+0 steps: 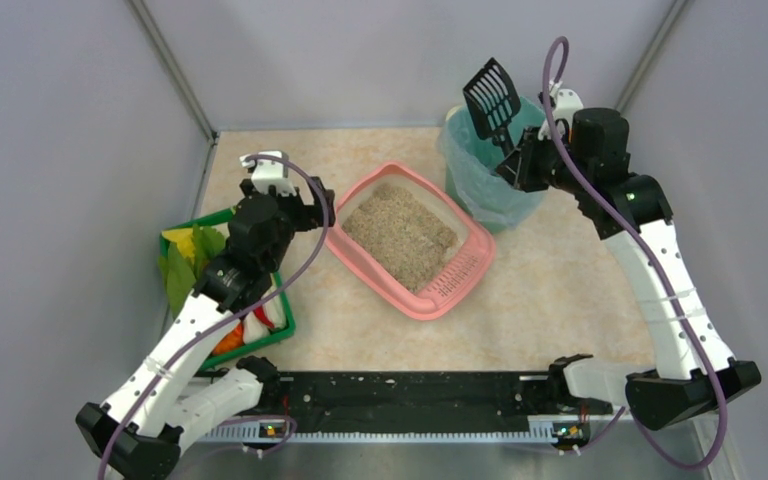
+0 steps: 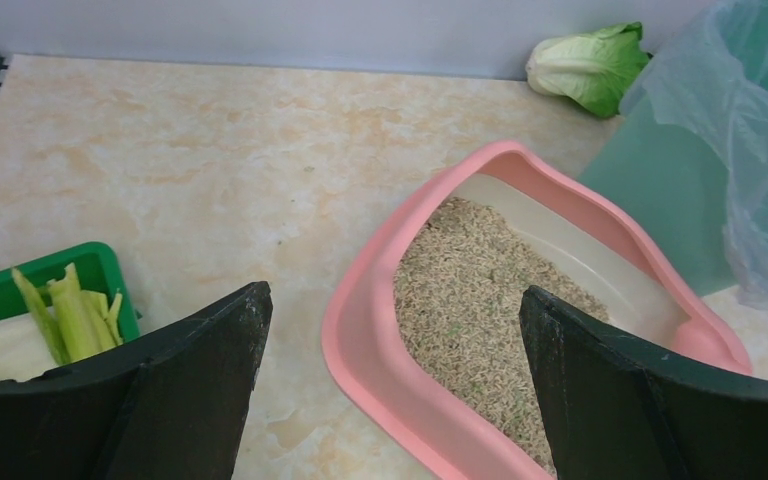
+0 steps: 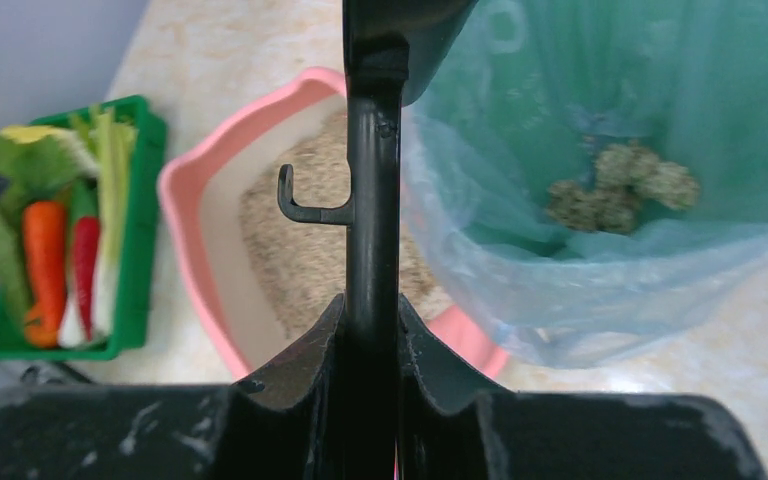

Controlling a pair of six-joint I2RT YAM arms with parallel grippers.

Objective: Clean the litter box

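1. Step in hand: emptying the scoop [image 1: 492, 95]. The right fingers [image 3: 370, 330] are clamped tight on its black handle. They hold the slotted head raised and tilted above the bin [image 1: 480, 190], which stands just beyond the far right corner of the litter box [image 1: 400, 303].
2. Evidence: greenish clumps [image 3: 620, 185] lie at the bottom of the bin's liner. The scoop head looks bare from above, so the load seems to be tipped out.
3. Next move, as judged: swing the scoop from the bin across to the open left fingers and hand it over. The handle is held near its end, so the handover needs a slow, steady approach.
4. The litter box lies diagonally at the middle of the table [image 1: 560, 290], slotted ledge [image 1: 457, 278] toward the arms, beige litter spread inside.
5. Left fingers [image 2: 395, 300]: spread wide, holding nothing. They hang at the box's left corner; from the wrist, the near rim sits between them. They do not touch it.
6. Right fingers: well to the right of the box, above its level, and apart from it.
7. Green tray [image 1: 282, 330] of vegetables: left of the box, under the left arm.
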